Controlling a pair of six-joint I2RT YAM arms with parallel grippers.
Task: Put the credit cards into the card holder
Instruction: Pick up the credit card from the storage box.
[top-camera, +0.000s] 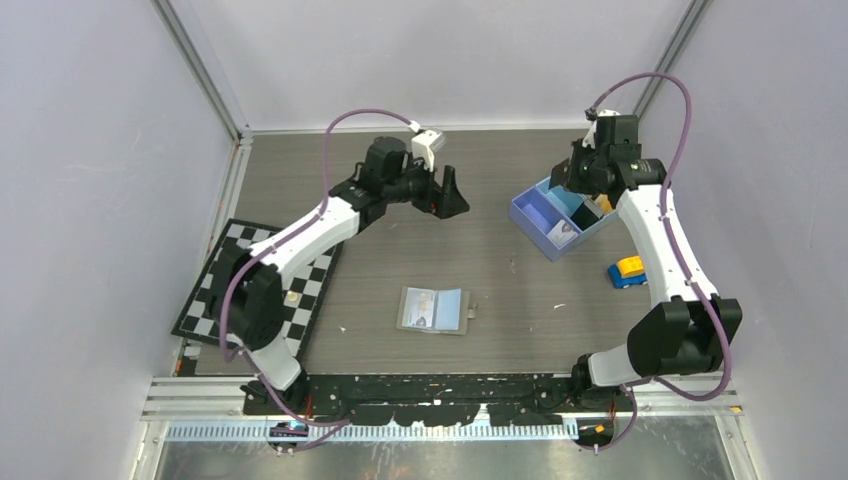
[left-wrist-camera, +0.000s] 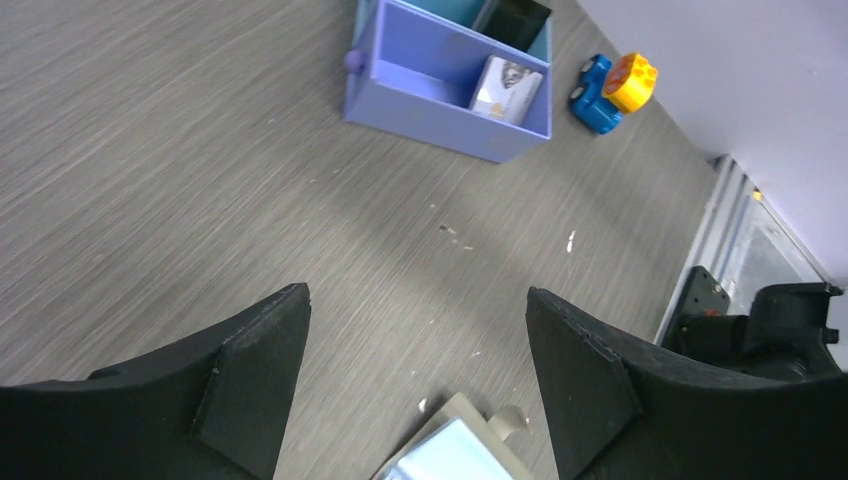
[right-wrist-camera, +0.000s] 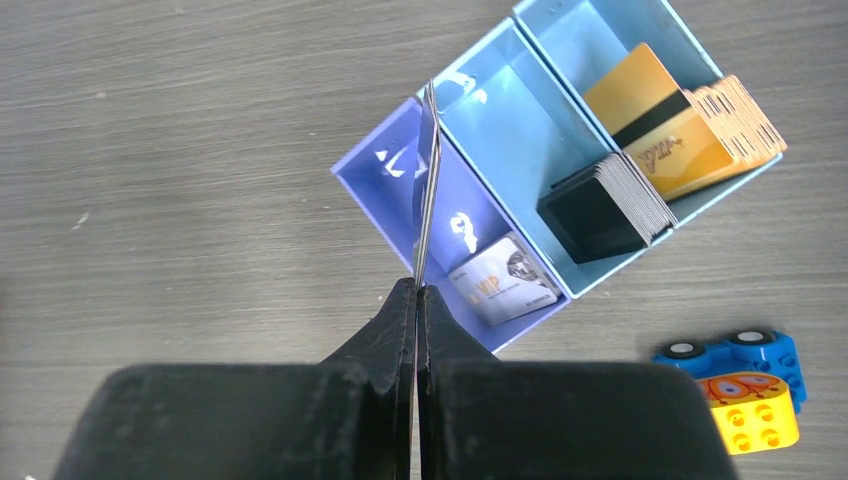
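The card holder (top-camera: 435, 310) lies open on the table's middle, pale blue inside; its corner and snap tab show in the left wrist view (left-wrist-camera: 462, 445). My left gripper (top-camera: 447, 192) is open and empty, held high above the table. My right gripper (right-wrist-camera: 417, 290) is shut on a thin whitish credit card (right-wrist-camera: 428, 180), seen edge-on, above the blue tray (right-wrist-camera: 392, 200). A whitish VIP card (right-wrist-camera: 503, 280) lies in the tray's purple end. A stack of orange cards (right-wrist-camera: 680, 125) stands in the far compartment and a stack of black cards (right-wrist-camera: 605, 205) in the middle one.
The blue three-compartment tray (top-camera: 530, 215) stands at the back right. A blue and yellow toy car (top-camera: 627, 271) sits to its right. A checkered board (top-camera: 215, 290) lies at the left. Grey walls close in the sides and back.
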